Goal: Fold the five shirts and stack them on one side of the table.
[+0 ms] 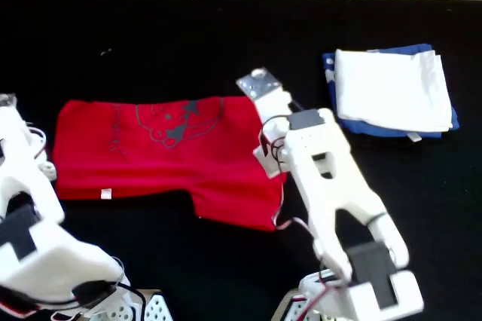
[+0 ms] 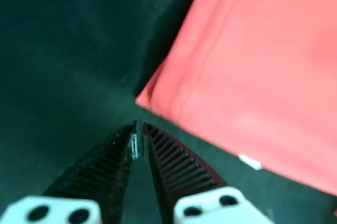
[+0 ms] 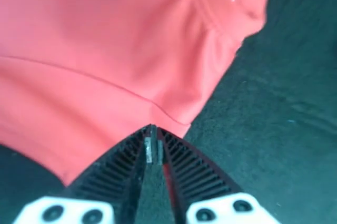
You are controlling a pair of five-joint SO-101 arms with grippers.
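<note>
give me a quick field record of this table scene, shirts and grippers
red shirt: spread out mid-scene on the table, print facing up
stack: white shirt on top of blue shirt, far right in the high view
left gripper: shut, over bare table by the red shirt's corner
right gripper: shut, tips at the red shirt's edge

Red shirt (image 1: 166, 151) had grey print; the 2 others were a white shirt (image 1: 388, 91) & blue shirt (image 1: 369, 126); tbl cover (image 1: 188, 35) plain black.
</note>
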